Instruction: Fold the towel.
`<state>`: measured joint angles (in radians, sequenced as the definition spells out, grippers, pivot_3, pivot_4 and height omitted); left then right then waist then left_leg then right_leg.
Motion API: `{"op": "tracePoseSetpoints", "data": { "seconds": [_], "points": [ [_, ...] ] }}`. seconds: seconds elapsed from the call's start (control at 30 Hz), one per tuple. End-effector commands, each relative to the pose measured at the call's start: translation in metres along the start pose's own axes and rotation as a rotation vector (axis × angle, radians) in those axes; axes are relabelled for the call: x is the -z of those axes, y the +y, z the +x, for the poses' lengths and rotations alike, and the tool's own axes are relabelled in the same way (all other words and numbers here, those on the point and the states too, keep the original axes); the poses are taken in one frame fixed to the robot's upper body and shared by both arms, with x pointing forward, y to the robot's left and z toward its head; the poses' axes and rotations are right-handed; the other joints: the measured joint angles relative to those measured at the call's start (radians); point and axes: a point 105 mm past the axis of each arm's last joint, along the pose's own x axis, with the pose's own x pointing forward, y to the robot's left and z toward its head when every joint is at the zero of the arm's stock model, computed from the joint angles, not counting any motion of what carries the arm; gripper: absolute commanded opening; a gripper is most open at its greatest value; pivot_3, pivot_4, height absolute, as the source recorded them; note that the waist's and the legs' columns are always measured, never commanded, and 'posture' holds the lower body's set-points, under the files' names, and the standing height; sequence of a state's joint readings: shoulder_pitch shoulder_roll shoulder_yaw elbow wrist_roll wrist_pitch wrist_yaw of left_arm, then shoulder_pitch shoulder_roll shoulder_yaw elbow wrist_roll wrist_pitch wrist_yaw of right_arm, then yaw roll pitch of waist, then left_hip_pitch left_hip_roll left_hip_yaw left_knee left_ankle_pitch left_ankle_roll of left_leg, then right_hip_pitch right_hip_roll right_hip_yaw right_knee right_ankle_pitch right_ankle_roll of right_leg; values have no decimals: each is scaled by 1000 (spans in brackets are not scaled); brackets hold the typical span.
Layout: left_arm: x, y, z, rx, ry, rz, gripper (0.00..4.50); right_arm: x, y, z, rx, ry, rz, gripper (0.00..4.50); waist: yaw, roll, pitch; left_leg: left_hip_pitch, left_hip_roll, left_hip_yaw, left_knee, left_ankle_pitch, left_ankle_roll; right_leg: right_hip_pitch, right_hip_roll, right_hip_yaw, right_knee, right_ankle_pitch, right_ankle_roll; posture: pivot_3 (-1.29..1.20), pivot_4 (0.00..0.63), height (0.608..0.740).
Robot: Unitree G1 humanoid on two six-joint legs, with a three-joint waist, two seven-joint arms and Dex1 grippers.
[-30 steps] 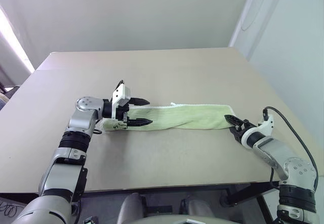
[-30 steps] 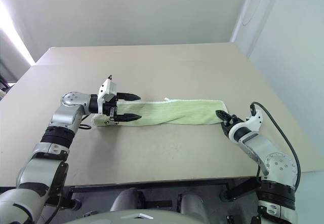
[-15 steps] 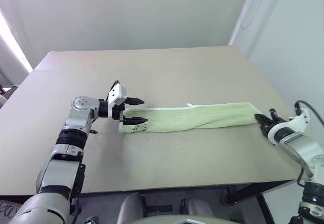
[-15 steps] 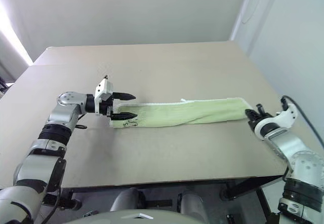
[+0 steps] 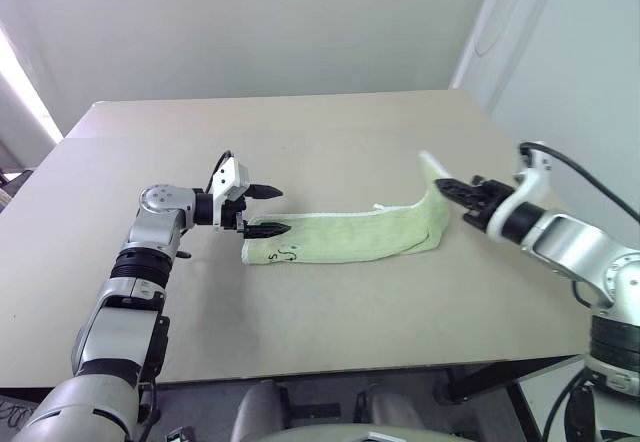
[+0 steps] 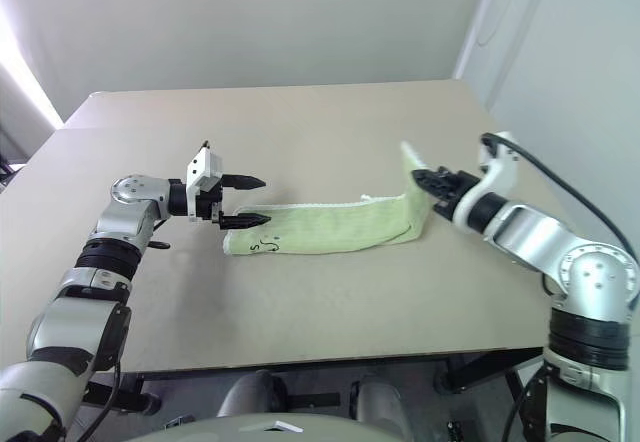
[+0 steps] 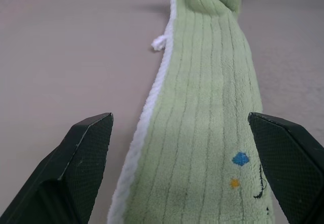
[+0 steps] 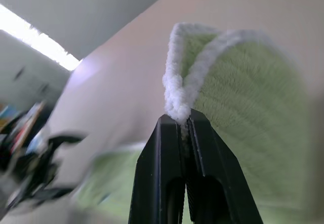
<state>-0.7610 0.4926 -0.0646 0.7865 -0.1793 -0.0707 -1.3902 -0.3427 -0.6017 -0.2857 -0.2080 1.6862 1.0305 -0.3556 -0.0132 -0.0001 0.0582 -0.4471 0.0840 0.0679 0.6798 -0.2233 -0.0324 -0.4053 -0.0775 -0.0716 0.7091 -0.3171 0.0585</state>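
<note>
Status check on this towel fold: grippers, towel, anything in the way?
Right gripper shut on the towel end, lifted off the table. Left gripper open at the marked end, not gripping. Nothing in the way.

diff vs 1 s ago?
The right gripper closed on the towel's right end, lifted it off the table and carried it leftward; the towel also slid right. The left gripper stayed open at the marked end, which still lies flat.
</note>
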Motion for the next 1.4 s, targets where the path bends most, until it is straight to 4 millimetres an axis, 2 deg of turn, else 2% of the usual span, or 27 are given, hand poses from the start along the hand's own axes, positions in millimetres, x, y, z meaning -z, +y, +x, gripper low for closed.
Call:
{"op": "tracePoseSetpoints", "data": {
  "seconds": [0.03, 0.1, 0.2, 0.47, 0.63, 0.8, 0.97, 1.17, 1.2, 1.27, 1.4],
  "points": [
    [-15, 8, -3, -19, -6, 56, 4500, 26, 25, 12, -91, 103, -20, 6, 0, 0, 0, -1, 0, 0, 0, 0, 0, 0, 0, 0, 0, 0, 1, 0, 0, 683],
    [-16, 8, -2, -19, -6, 58, 4500, 40, 26, 18, -92, 152, -20, 6, -1, 0, 0, -2, 0, 1, 0, 0, 0, 0, 0, 0, -2, 2, 3, 0, 0, 683],
    [-16, 8, 0, -15, -3, 64, 4500, 59, 7, 32, -6, 206, -20, 6, -1, 0, 0, -3, 0, 3, 0, 0, 0, -1, -1, 1, -4, 3, 6, 0, 0, 683],
    [-18, 9, -2, -19, -3, 62, 4500, 75, -8, 37, 63, 259, -17, 6, -2, 0, 0, -3, 0, 6, 0, 0, 0, -2, -1, 4, -5, 4, 6, 0, 0, 683],
    [-17, 8, -4, -9, 6, 43, 4500, 79, -7, 39, 53, 271, -18, 6, -3, 0, 0, -3, 0, 6, 0, 0, 0, -2, -1, 5, -5, 4, 6, 0, 0, 683],
    [-13, 8, -6, 1, 35, 34, 4500, 88, -4, 56, 43, 275, 62, 6, -7, 0, 0, -2, 0, 7, 0, 0, 0, -2, 0, 5, -5, 5, 8, 0, 0, 683],
    [-14, 6, -4, 12, 31, 37, 4500, 98, -3, 66, 51, 299, 69, 6, -5, 0, 0, -3, 0, 8, 0, 0, 0, -3, 0, 6, -5, 6, 8, 0, 0, 683],
    [-12, 6, -5, 6, 29, 26, 4500, 94, 4, 67, -19, 273, 20, 6, -6, 0, 0, -3, 0, 8, 0, 0, 0, -3, 0, 6, -5, 6, 8, 0, 0, 683],
    [-11, 6, -6, 8, 29, 23, 4500, 93, 6, 67, -29, 270, 16, 511, -6, 0, 0, -3, 0, 8, 0, 0, 0, -3, 0, 6, -5, 6, 8, 0, 0, 683],
    [-10, 5, -6, 9, 31, 19, 4500, 91, 9, 67, -44, 262, 10, 1070, -7, 0, 0, -3, 0, 8, 0, 0, 0, -3, 0, 6, -5, 6, 8, 0, 0, 683],
    [-7, 5, -7, 12, 38, 15, 4500, 89, 20, 63, -100, 260, -38, 2504, -7, 0, 0, -3, 0, 8, 0, 0, 0, -3, 0, 6, -5, 6, 8, 0, 0, 683]
  ]
}}
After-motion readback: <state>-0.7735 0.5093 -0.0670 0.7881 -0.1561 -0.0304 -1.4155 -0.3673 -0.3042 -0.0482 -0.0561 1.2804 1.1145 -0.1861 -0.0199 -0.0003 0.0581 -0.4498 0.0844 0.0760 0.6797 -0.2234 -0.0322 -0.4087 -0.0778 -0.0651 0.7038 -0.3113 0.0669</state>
